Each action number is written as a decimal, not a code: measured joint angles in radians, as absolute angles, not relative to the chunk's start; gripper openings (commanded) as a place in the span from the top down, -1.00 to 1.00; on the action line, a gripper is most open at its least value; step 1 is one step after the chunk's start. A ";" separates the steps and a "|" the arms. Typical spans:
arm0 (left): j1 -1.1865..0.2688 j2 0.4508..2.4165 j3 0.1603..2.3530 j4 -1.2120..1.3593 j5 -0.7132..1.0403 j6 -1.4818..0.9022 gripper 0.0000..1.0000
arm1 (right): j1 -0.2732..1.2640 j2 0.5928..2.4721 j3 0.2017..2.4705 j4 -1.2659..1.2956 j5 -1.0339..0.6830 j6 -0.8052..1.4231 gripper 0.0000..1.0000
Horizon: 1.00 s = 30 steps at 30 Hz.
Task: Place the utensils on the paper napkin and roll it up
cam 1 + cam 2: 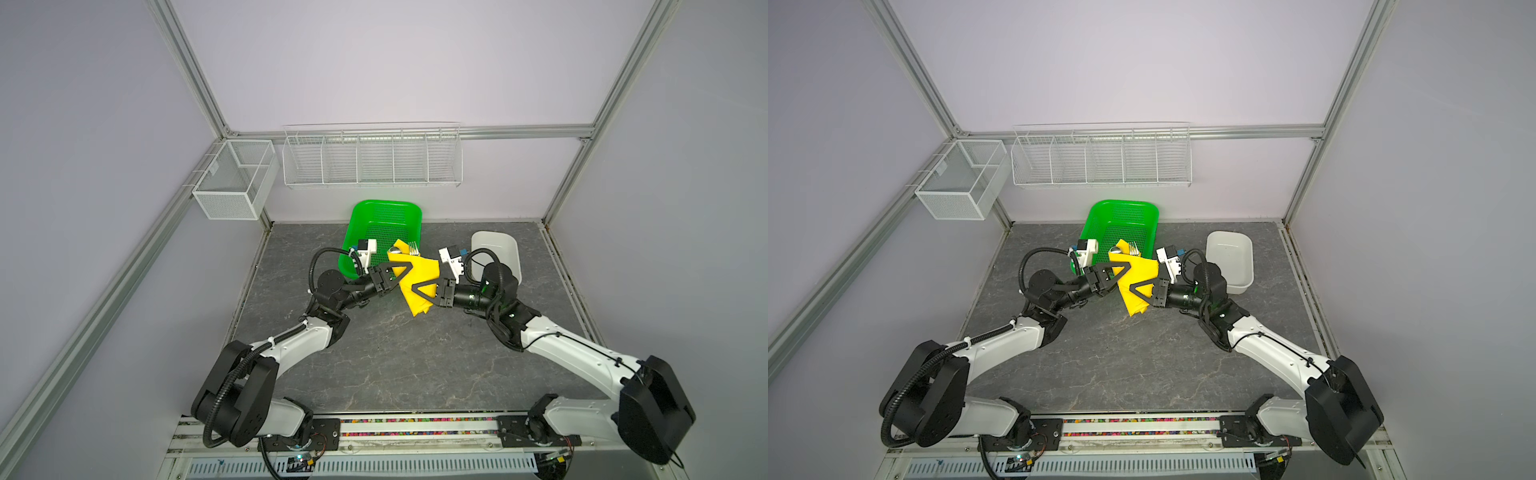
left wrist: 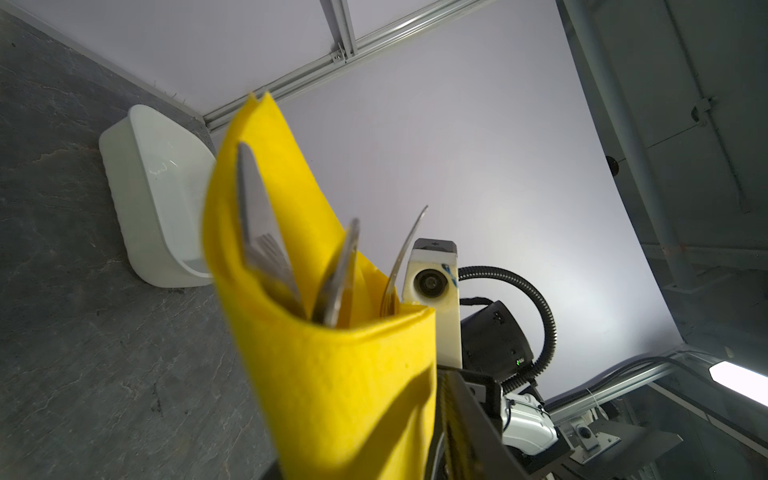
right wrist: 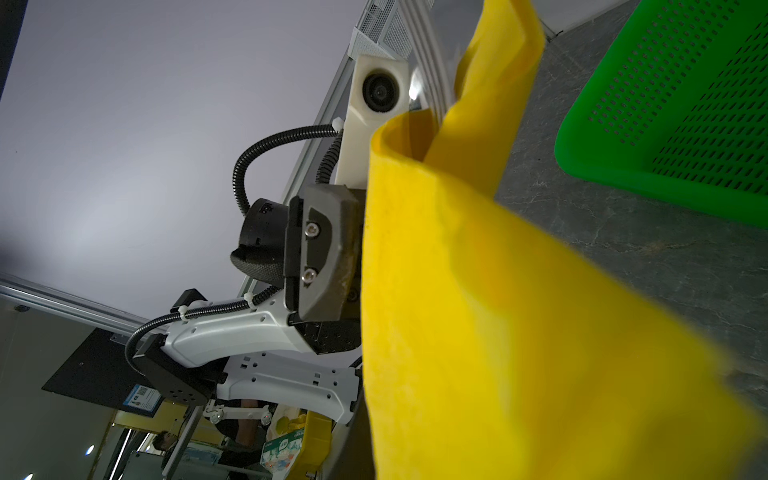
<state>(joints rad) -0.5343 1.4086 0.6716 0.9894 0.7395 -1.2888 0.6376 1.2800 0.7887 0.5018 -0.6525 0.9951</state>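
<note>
Surface (image 1: 374,353) is carrying a green basket (image 1: 374,212) against the back wall and a white tub (image 1: 498,245) to its right. Neither is touching the work.

Paper napkin (image 1: 422,270) is sitting rolled around the utensils (image 2: 340,274), between my two arms and just in front of the basket. Its far end is reaching over the basket's near rim in both top views. Its near end is hanging towards the surface, and I cannot tell whether it is touching.

My right fingers (image 1: 422,297) are clamping shut on the napkin's lower half. My left fingers (image 1: 406,276) are lying across the upper half, just beside the open mouth. I cannot tell whether they are gripping or standing slack.

Spoon (image 1: 394,249) and fork (image 1: 412,248) are poking out of the mouth, with the knife (image 2: 257,208) showing beside them in the left wrist view.

Risks, as I am judging them:
- The roll is looking loose at the mouth. If my left fingers are slack, the wrap may spring open.
- The utensils are sitting free inside. Tipping the mouth downward could send them sliding out into the basket.
- My right fingers may be pinching paper alone, so the metal's weight could tear the thin sheet.
</note>
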 measured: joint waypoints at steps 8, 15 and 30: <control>-0.550 1.430 0.675 0.999 0.751 -1.289 0.17 | 0.638 1.298 0.804 0.516 -0.667 0.995 0.88; -0.551 1.436 0.693 1.015 0.754 -1.289 0.29 | 0.639 1.312 0.811 0.522 -0.684 0.995 0.87; -0.552 1.444 0.694 1.048 0.757 -1.290 0.95 | 0.640 1.323 0.815 0.535 -0.700 0.991 0.72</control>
<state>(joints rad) -0.5522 1.4441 0.6945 1.0481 0.7567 -1.2900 0.6395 1.3228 0.8154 0.5346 -0.6998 0.9909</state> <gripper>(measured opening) 0.099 0.125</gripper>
